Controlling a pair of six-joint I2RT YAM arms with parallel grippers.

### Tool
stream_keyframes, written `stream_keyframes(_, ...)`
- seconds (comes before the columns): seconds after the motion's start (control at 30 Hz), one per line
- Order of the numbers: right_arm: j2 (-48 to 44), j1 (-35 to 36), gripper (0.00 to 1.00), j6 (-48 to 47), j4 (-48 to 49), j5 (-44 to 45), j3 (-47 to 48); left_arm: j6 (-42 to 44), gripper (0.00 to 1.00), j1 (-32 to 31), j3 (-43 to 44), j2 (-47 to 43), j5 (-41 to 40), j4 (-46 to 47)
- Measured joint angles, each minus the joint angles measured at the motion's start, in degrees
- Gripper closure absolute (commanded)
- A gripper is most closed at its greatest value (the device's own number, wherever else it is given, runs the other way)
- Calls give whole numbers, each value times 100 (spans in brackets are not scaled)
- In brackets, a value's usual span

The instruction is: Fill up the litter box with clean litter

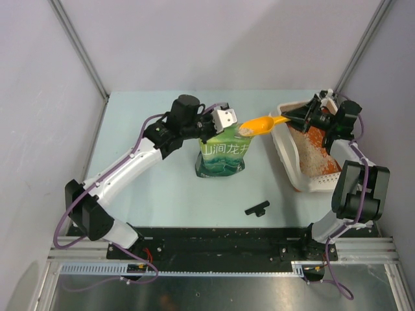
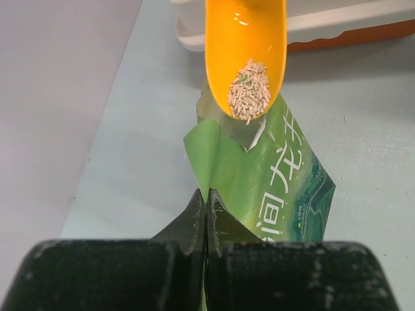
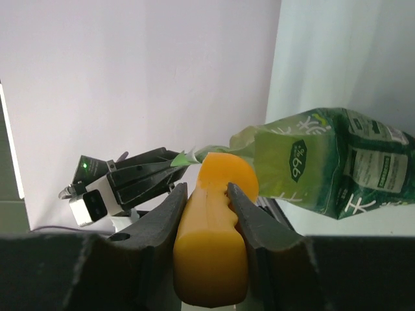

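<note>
Surface: pale green table (image 1: 149, 162), closed in by plain grey-white walls (image 1: 194, 39) on three sides.
Litter box: long white plastic litter box (image 1: 286, 148) with rounded corners, a raised rim and an orange inside. It lies at the table's right side, running far to near alongside the right arm.
Clean litter: pale beige clean litter (image 1: 316, 154) covers much of the box floor, with orange showing in places. A small heap of the same pale pellets sits in the scoop's bowl.
Bag: green printed plastic bag (image 1: 222, 159), upright near the table's centre with its top open. It stands left of the box and apart from it.
Scoop: orange plastic scoop (image 1: 259, 124), held off the table. Its bowl is just over the bag's open top corner and its handle points toward the box.
Left gripper: left gripper (image 2: 206, 201) clenched, jaws pressed together on the bag's top edge.
Right gripper: right gripper (image 3: 206, 188) clamped on the scoop's handle, one finger on each side, over the box's far end.
Loose item: small black T-shaped part (image 1: 257, 208) lying flat on the table toward the near edge, well apart from bag and box.
</note>
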Motion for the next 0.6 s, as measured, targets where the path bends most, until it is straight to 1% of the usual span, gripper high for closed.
stream_keyframes(0.17, 2, -247, 100, 424, 398, -57, -229, 22, 100, 0, 59, 94, -57, 0)
stream_keyframes(0.37, -31, -723, 100, 629, 684, -50, -269, 107, 100, 0, 107, 173, -74, -7)
stream_keyframes(0.6, -581, -1266, 100, 621, 581, -37, -667, 173, 100, 0, 179, 258, -55, -22)
